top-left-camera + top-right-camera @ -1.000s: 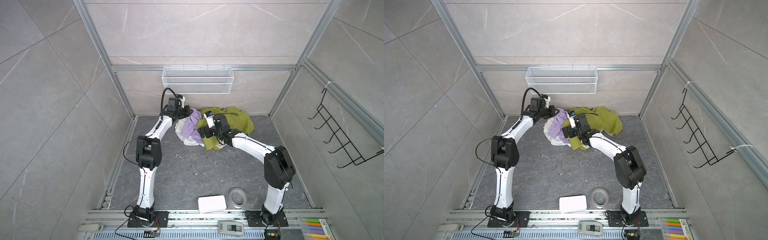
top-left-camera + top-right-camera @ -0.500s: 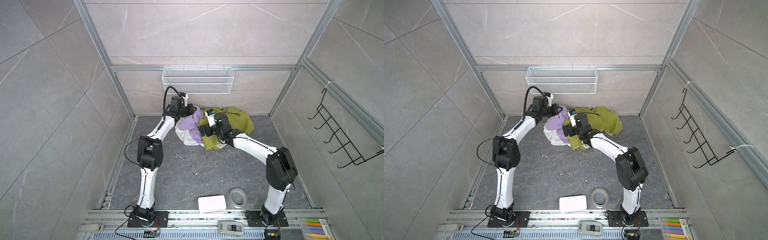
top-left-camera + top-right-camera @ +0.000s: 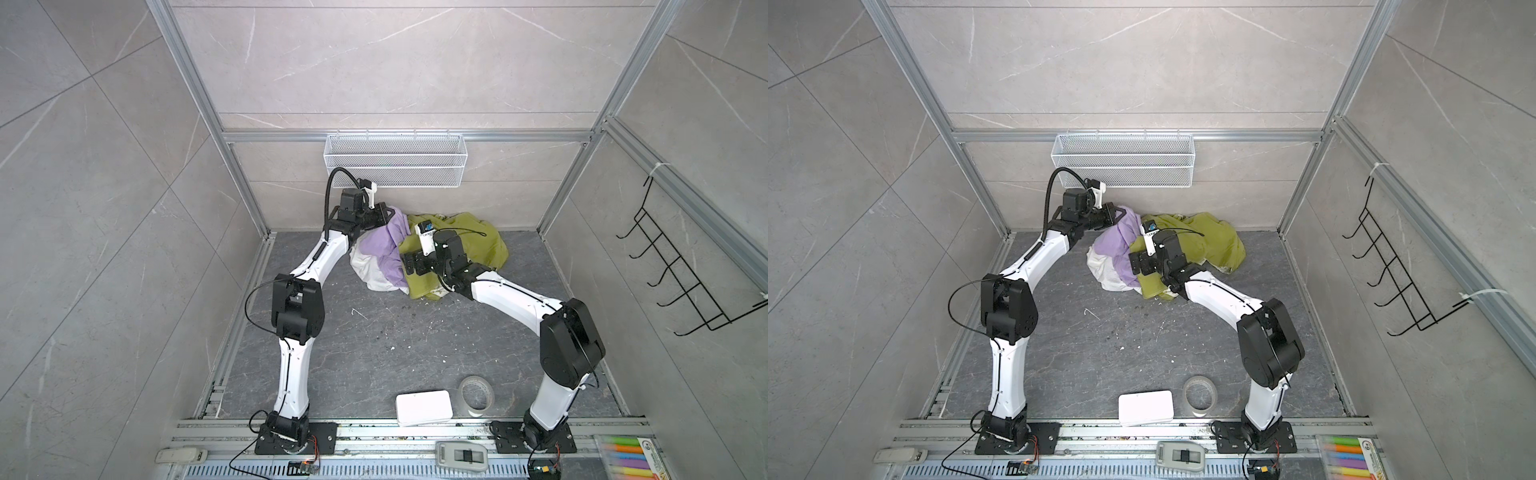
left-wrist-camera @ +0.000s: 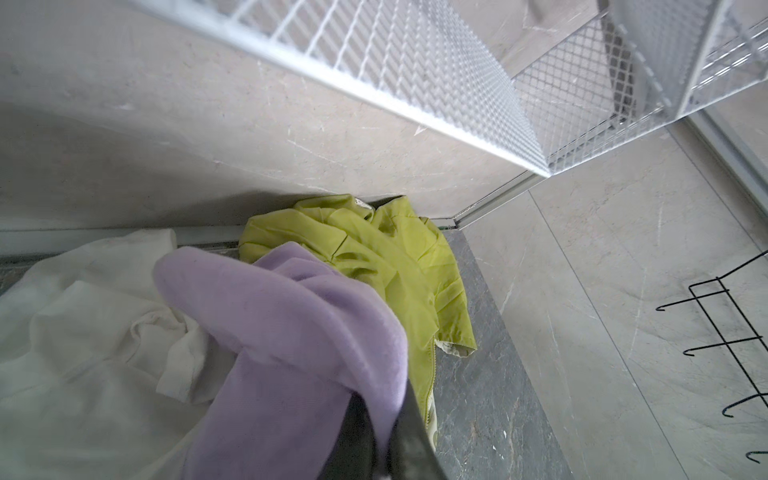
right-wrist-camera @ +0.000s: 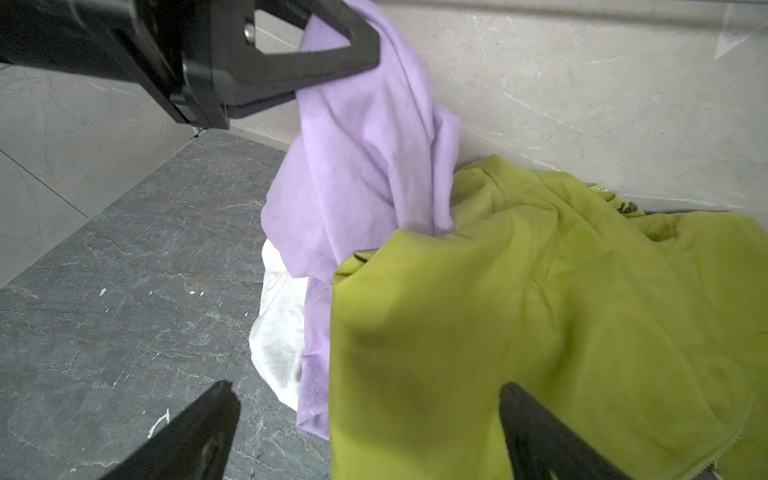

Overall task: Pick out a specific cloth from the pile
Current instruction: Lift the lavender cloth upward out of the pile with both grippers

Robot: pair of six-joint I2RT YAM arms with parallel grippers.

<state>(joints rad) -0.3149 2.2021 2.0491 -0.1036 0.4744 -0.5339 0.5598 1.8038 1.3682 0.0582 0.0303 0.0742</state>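
The pile lies against the back wall: an olive-green cloth, a white cloth and the lavender cloth. My left gripper is shut on the upper end of the lavender cloth, which hangs from the jaws down into the pile. The rest of it runs under the olive-green cloth. My right gripper is open, its fingers spread just over the near edge of the olive-green cloth, holding nothing. In both top views it sits at the pile's front.
A white wire basket hangs on the back wall just above the left gripper. A tape roll and a white box lie near the front edge. A black hook rack hangs on the right wall.
The left gripper has risen and moved a little to the right, drawing the lavender cloth up out of the pile. The right gripper has stayed open over the olive-green cloth.
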